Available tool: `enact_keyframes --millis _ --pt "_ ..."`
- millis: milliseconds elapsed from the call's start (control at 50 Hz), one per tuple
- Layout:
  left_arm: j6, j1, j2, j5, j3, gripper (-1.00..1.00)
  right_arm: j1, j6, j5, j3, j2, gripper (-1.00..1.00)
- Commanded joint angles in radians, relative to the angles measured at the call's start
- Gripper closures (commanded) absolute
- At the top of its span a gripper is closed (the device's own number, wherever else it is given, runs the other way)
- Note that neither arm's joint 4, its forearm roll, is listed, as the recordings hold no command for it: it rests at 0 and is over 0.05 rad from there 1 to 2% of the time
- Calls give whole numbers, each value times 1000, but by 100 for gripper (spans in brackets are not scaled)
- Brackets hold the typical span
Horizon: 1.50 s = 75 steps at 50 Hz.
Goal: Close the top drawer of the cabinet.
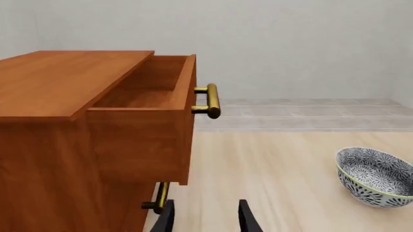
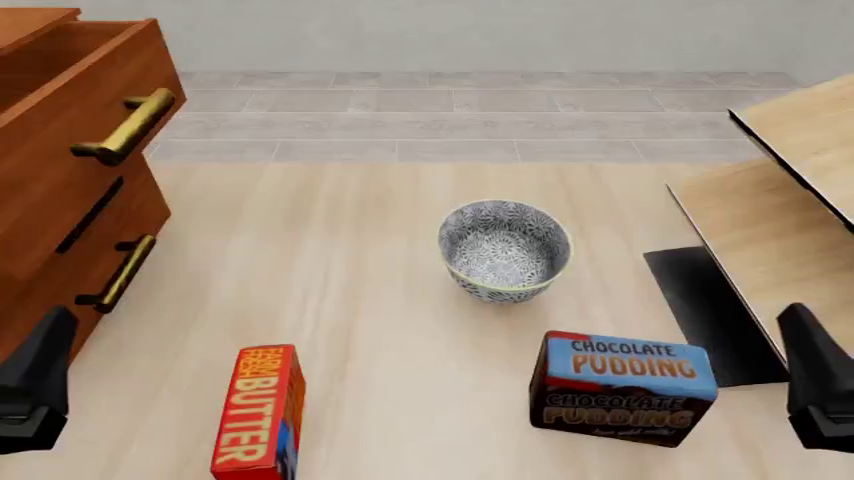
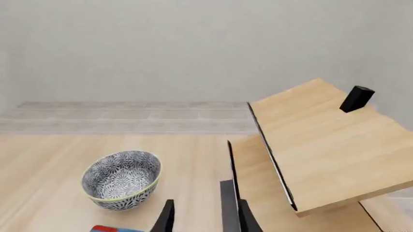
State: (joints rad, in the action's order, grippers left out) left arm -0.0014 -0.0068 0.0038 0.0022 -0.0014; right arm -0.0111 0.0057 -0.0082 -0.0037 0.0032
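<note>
Top drawer [image 2: 74,100] stands pulled out of the cabinet [image 1: 45,145] at far left, bar handle [image 2: 127,126] ahead of the left gripper [image 1: 205,220]. That gripper's 2 fingers are spread, holding nothing, and it is much the nearer. Right gripper [image 3: 201,218] is likewise parted and empty, well apart.

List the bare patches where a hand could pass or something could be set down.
Widest: between the cabinet and the bowl, running back to the tiled strip. Narrower: between the butter box and pudding box. Crowded: the right side, by the pale furniture.

Perhaps a simulated home room: wooden cabinet [image 2: 60,150], patterned bowl [image 2: 505,250], butter box [image 2: 260,412], pudding box [image 2: 623,387].
</note>
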Motion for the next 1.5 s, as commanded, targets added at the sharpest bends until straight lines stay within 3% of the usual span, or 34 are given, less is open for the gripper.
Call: enact_keyframes --millis 20,360,480,540,600,1120,1140,1240,1320,1360,1400,1460,1500 --pt "-9 6 10 0 -1 -100 6 -12 0 -6 18 -100" --pt "8 -20 -3 13 -8 -100 -6 7 -26 -2 50 -100" --pt "68 -41 -3 -4 -25 -100 -18 4 -25 1 49 -100" --pt "34 -54 -2 23 -33 -100 -23 6 -21 1 44 -100" --pt "108 -66 -3 -16 -36 -100 -27 10 -11 2 35 -100" --pt "221 -145 -3 -3 -141 -100 -28 56 -33 4 90 -100" --pt "285 -187 -3 -29 -153 -100 -25 61 -27 4 85 -100" --pt "287 -196 -1 -13 -174 -100 -21 66 -7 3 65 -100" --pt "324 -217 16 -38 -182 -100 -20 69 -3 3 61 -100" --pt "287 -233 76 -49 -204 -100 -20 69 -4 3 61 -100" --pt "351 -249 57 -70 -199 -100 -21 69 -7 3 64 -100" --pt "329 -251 101 -86 -216 -100 -27 70 -6 3 65 -100" --pt "356 -263 115 -110 -218 -100 -30 71 1 3 58 -100"
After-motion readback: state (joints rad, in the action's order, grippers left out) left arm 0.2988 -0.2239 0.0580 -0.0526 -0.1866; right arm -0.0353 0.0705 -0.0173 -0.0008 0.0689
